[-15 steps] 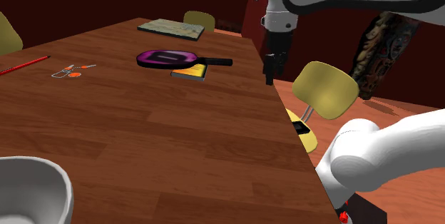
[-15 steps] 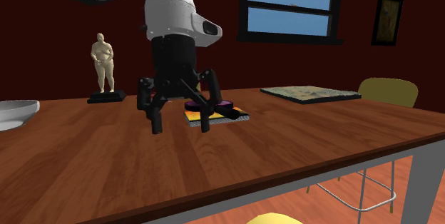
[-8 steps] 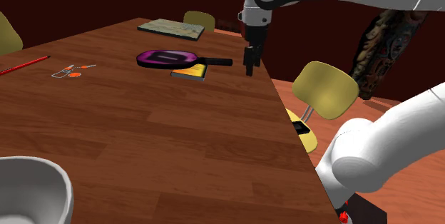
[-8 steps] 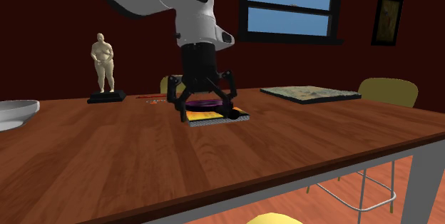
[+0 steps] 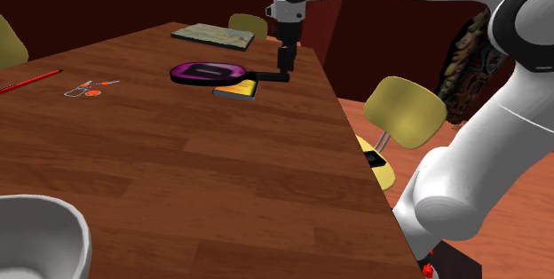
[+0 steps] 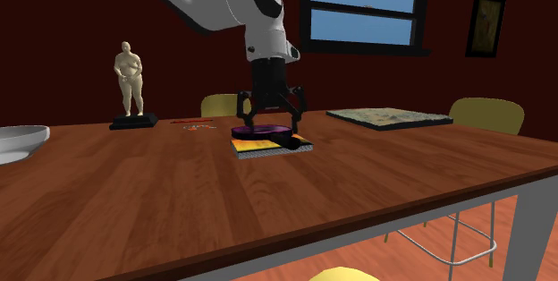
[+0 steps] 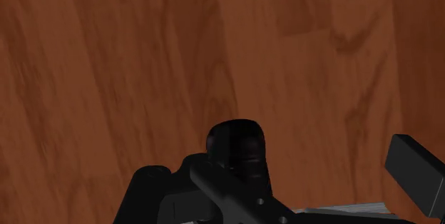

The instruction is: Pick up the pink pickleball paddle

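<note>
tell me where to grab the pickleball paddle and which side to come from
Take the pickleball paddle by its black handle, coming straight down from above. It lies flat with its head on a book, and the narrow handle juts out past the book. The open hand, which hangs over that end, can probably straddle it.

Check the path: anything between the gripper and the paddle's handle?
Nothing visible. The open gripper hangs just over the handle end of the paddle, with only air between them. The book lies under the paddle, not in the way.
</note>
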Tool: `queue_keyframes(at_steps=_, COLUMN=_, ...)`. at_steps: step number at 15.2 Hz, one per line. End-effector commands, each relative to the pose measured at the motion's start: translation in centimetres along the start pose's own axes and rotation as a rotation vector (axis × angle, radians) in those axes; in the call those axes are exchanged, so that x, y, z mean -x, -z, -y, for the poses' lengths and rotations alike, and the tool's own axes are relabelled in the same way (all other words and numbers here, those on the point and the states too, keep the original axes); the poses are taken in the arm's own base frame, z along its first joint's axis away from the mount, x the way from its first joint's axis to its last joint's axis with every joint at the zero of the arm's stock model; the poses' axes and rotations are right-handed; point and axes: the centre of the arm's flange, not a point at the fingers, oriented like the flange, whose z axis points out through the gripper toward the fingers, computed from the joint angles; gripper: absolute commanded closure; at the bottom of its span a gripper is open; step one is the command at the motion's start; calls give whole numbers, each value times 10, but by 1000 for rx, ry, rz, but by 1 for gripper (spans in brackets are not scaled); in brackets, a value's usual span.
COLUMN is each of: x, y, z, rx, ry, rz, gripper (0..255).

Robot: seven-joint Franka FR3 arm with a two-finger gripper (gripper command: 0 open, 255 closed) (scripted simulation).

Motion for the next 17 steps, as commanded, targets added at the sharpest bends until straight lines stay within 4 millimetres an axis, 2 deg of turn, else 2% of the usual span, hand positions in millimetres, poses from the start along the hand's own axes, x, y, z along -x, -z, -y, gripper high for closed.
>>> queue_keyframes(at_steps=1, x=-26, y=5, z=-3, rx=1, ry=51, rz=-10, gripper=0)
queue_keyframes(at_steps=8, x=-111, y=20, z=-16, rx=2, ry=223, rz=-43, gripper=0)
queue_keyframes(at_steps=9, x=-118, y=22, z=-16, rx=2, ry=236, rz=-46, gripper=0)
queue_keyframes(at_steps=17, x=-124, y=-18, z=-13, rx=2, ry=236, rz=-46, gripper=0)
